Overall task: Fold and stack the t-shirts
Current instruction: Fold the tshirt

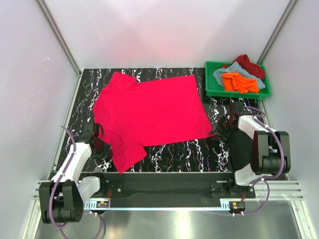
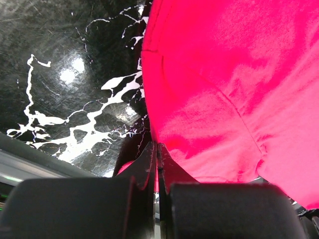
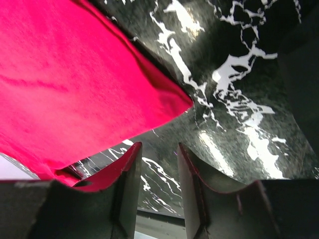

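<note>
White walls [image 1: 149,30] enclose a glossy black table [image 1: 199,149] veined with white. A pinkish-red t-shirt [image 1: 149,112] lies spread flat across most of it. The left arm [image 1: 75,164] reaches forward low to the shirt's near left sleeve; the left gripper [image 2: 157,147] is pinched tight, a sliver of pink cloth between its fingers. The right arm [image 1: 249,149] bends inward to the shirt's near right corner, where the right gripper [image 3: 158,149] stands narrowly parted, nothing between its fingers. A green crate [image 1: 212,89] at the far right holds an orange shirt [image 1: 240,82], a grey-blue shirt [image 1: 224,73] and a dark red shirt [image 1: 247,63].
</note>
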